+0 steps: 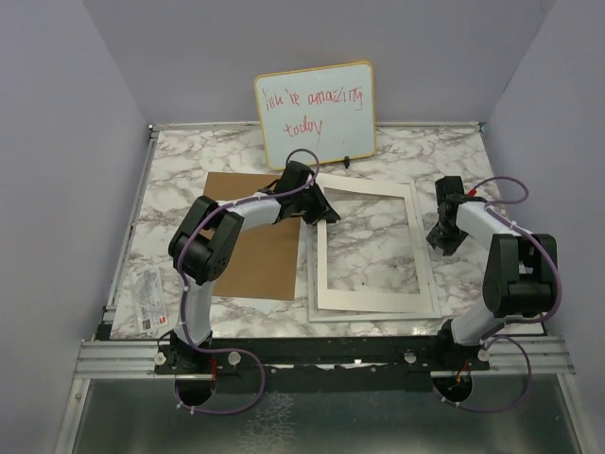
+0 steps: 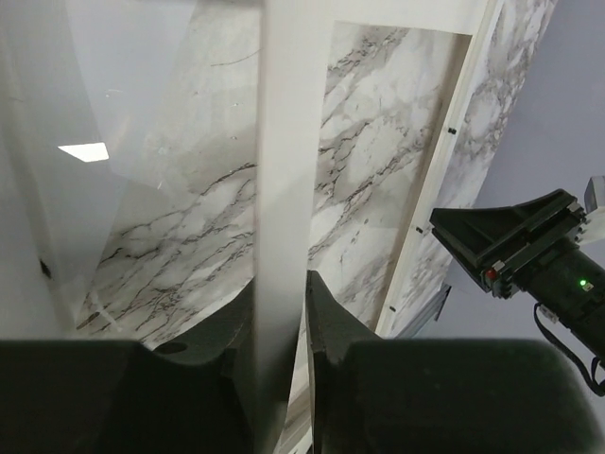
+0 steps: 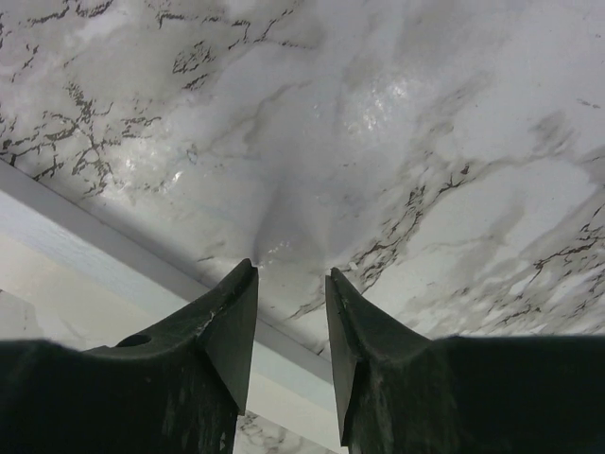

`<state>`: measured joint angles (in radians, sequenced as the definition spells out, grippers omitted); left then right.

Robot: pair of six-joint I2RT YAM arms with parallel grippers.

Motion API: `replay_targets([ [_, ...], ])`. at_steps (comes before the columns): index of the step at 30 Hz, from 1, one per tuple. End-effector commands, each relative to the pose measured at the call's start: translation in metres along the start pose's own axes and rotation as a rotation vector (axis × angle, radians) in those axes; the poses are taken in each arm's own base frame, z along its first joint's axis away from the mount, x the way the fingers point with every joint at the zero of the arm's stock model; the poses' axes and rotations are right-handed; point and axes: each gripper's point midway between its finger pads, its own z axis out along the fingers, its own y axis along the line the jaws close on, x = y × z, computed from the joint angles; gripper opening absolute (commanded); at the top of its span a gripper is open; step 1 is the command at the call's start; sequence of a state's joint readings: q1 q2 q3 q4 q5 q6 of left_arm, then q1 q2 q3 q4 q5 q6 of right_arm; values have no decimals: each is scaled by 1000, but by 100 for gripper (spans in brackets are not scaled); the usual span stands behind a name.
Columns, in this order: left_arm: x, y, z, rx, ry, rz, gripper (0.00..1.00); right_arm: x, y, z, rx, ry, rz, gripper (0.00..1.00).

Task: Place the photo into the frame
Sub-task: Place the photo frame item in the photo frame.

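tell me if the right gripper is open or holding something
Open and empty: the right gripper's fingers stand apart, and only the marble table and a white edge show in the gap.

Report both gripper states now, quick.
Left gripper: closed on a white strip; mat border or frame rim, cannot tell which.
Right gripper: open, holding nothing, over the marble table.

Robotics lab cell: lilac walls box in a marble desk; left arm, right arm bolted to aluminium rail below.
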<state>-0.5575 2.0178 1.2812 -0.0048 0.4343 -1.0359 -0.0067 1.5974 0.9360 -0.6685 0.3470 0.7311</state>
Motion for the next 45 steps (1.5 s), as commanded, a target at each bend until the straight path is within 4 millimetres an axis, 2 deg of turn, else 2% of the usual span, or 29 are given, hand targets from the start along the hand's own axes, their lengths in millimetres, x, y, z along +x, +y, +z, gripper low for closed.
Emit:
replay_targets([
  [1,13,-2,10,1,50,16,22,2,0,8,-13,16,4,38],
  [4,14,3,11,-23,43,11,26,4,0,10,-20,25,7,37],
  [9,10,6,4,-79,25,34,48,5,1,12,-31,33,11,37],
  [15,3,-12,-6,-72,10,58,71,5,3,12,-42,39,14,37],
  [19,2,-16,-15,-90,2,47,81,4,2,12,-38,30,12,37],
  [24,2,-6,-23,-175,-5,31,91,2,2,12,-36,23,13,37],
  [29,-3,10,-34,-284,-33,74,97,-4,1,10,-29,4,13,37],
  [38,-17,3,-77,-385,-92,204,99,-22,0,-8,-38,-58,7,37],
  [41,-22,4,-90,-406,-118,247,99,-29,11,-23,-120,-69,-8,38],
  [45,-36,19,-108,-463,-153,295,99,-31,46,-56,-372,-66,-52,40],
])
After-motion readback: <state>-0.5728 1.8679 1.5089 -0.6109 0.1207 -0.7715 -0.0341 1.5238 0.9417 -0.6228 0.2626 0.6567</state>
